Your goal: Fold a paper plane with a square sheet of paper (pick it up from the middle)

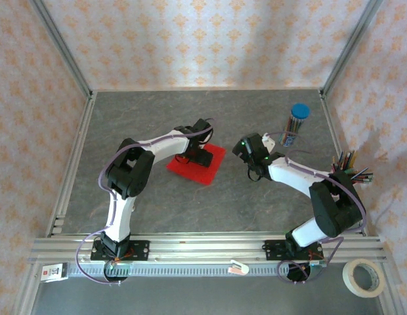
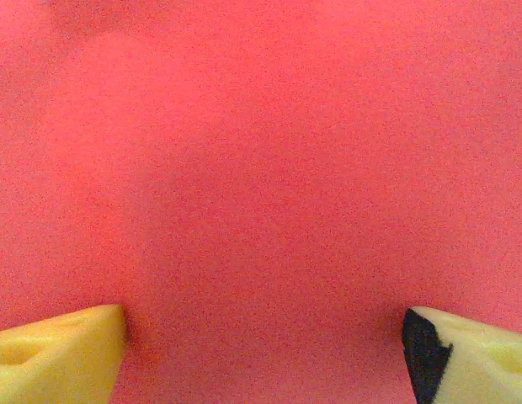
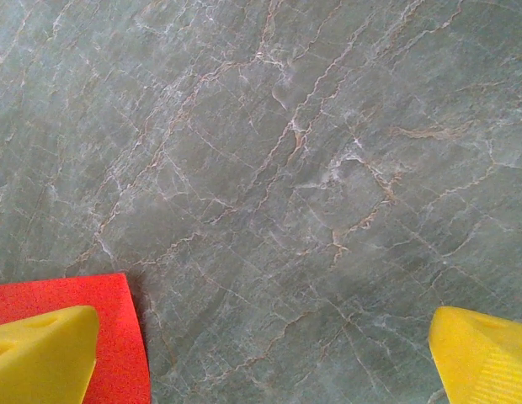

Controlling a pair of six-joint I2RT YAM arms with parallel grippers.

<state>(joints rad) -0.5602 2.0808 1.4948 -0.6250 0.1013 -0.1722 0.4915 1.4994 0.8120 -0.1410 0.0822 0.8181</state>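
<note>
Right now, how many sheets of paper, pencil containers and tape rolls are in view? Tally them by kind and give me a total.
red paper sheet: 1
pencil containers: 2 (blue-capped tube, open holder)
tape roll: 1
Total: 4

Red sheet (image 1: pixel 213 167) lies flat on table (image 1: pixel 157 118). Left gripper (image 1: pixel 201 156) sits over its middle. Right gripper (image 1: pixel 248 157) is near sheet's right edge. Blue-capped pencil tube (image 1: pixel 295 125) stands far right.
</note>
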